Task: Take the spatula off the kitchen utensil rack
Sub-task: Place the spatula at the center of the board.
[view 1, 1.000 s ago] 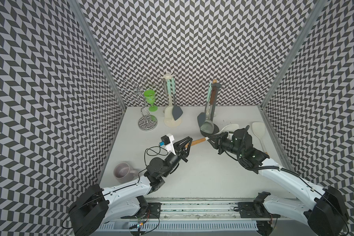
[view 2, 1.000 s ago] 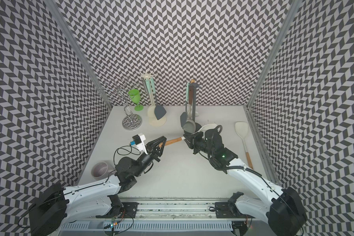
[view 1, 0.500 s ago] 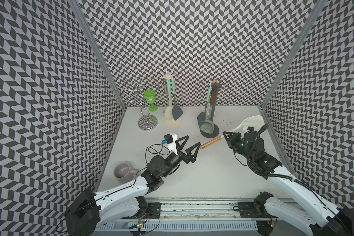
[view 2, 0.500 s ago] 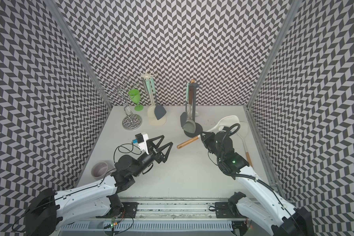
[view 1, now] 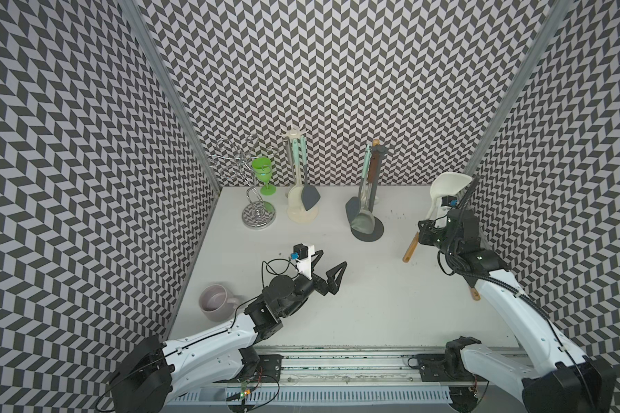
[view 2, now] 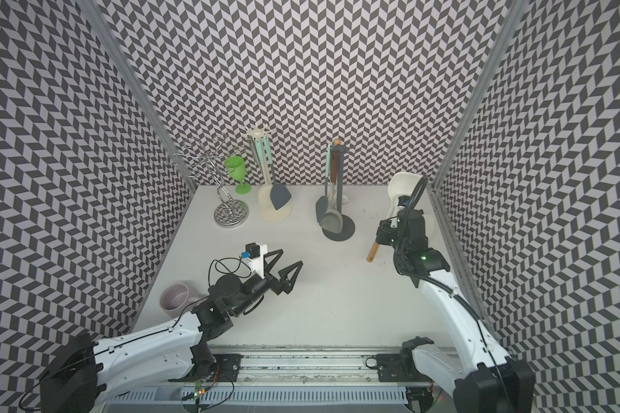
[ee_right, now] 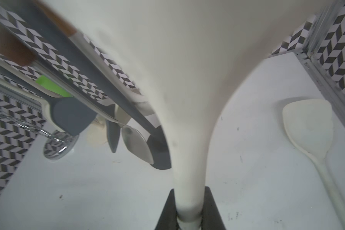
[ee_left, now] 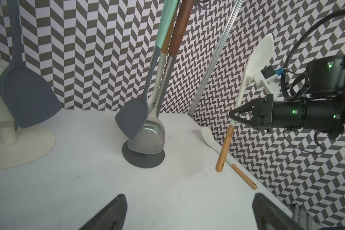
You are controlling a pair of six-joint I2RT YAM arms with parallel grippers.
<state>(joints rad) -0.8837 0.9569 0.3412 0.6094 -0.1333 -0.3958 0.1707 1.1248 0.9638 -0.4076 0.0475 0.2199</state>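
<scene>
Right jaws pinch the spatula [view 1: 448, 186] at its neck, blade up; left jaws gape.

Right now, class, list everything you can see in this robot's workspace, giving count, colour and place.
table: 1, white, under everything
dark rack: 1, dark grey, back, right of centre
cream rack: 1, cream, back centre
grey spatulas: 2, grey, one hanging on each rack
steel turner: 1, silver, hanging on the dark rack
wire stand: 1, chrome, back left
goblet: 1, green, by the wire stand
mug: 1, pale mauve, front left
lying spatula: 1, white with wooden handle, flat by the right wall
held spatula: 1, white with wooden handle, tilted, head up
left gripper: 1, black, open, empty
right gripper: 1, black, shut on the held spatula
</scene>
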